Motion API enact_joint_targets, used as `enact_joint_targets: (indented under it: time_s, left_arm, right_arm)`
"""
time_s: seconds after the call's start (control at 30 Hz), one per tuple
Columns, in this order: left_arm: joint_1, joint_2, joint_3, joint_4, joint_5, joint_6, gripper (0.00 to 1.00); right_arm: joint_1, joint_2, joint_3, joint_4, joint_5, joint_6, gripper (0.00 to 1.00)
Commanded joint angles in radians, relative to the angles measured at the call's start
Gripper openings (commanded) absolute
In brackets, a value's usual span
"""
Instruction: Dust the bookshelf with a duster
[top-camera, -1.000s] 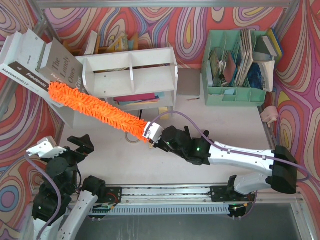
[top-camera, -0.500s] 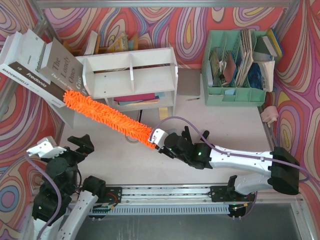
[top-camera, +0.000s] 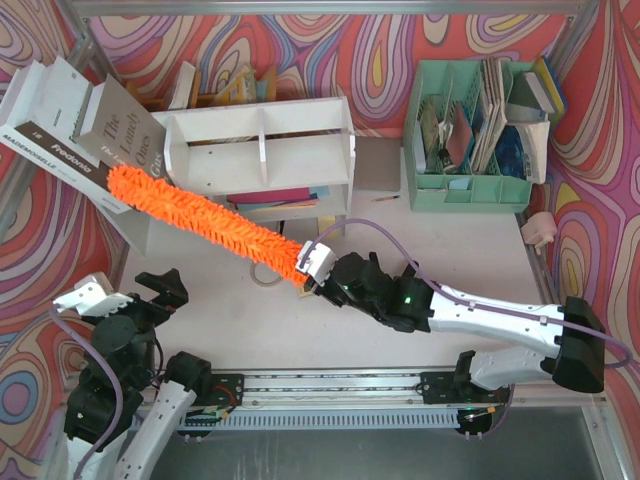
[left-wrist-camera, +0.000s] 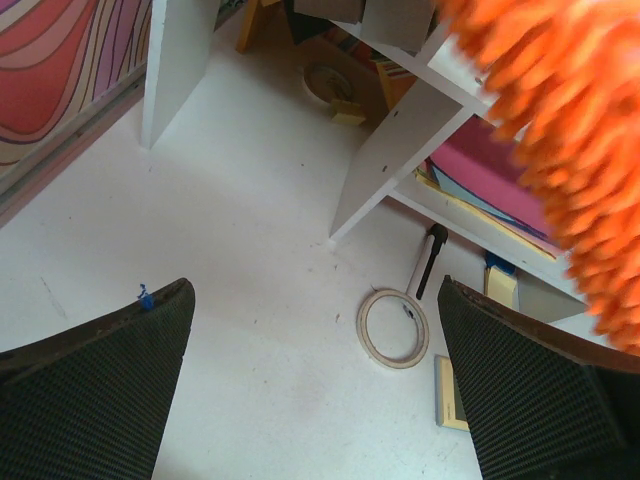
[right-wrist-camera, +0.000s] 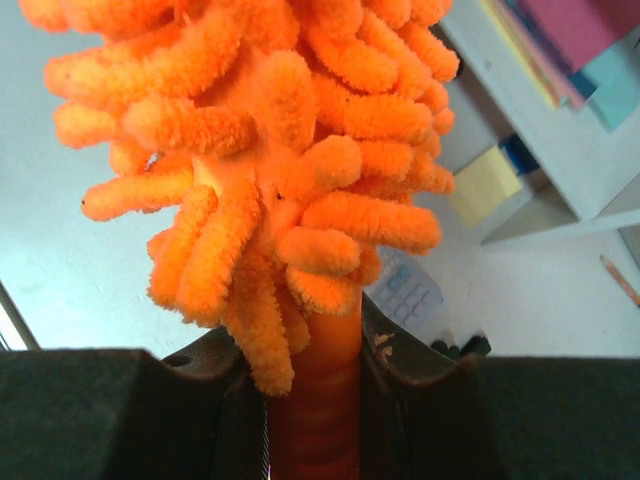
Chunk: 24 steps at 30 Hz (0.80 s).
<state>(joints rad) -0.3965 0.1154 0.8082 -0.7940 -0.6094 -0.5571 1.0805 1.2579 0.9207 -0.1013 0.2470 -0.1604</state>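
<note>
In the overhead view, at 8 o'clock, the left end effector (top-camera: 125, 292) hovers over the white tabletop (top-camera: 470, 240). Its two fingers are spread wide apart and hold nothing. Its wrist view shows the same open end effector (left-wrist-camera: 310, 390) above bare surface, with a ring of tape (left-wrist-camera: 393, 328) lying flat just beyond it.

At 10 o'clock, several large books (top-camera: 70, 130) lean at a tilt against the left end of the bookshelf (top-camera: 260, 150). The fluffy orange duster (top-camera: 200, 215) runs diagonally from the centre toward 10 o'clock. It crosses in front of the shelf's lower tier, and its far tip is at the shelf's left end, just under the leaning books. We cannot tell whether it touches them.

Just below centre, the right end effector (top-camera: 310, 265) is closed around the duster's near end. In its wrist view the fingers (right-wrist-camera: 400, 390) clamp the thin orange handle, and the duster (right-wrist-camera: 280, 150) fills most of the frame.

At 2 o'clock, well apart from the shelf, a mint green organizer (top-camera: 470, 190) stands upright, filled with papers and books.
</note>
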Motion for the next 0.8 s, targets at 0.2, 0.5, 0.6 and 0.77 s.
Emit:
enact_joint_targets:
  time_s: [0.2,0.5,0.6,0.77]
  left_arm:
    - [0.004,-0.001,0.003,0.007,0.003,0.005,0.98]
    - [0.005,0.002,0.003,0.010,0.007,0.005,0.98]
    - [0.004,0.000,0.002,0.009,0.007,0.005,0.98]
    - [0.004,0.009,0.002,0.012,0.013,0.006,0.99]
  right_arm:
    - [-0.005,-0.011,0.078,0.162,-0.017,0.095,0.00]
    - [-0.005,0.081,0.094,0.170,0.003,0.150,0.00]
    - [-0.005,0.107,0.105,0.163,0.039,0.160,0.00]
    - [-0.007,0.130,0.156,0.166,0.073,0.157,0.00]
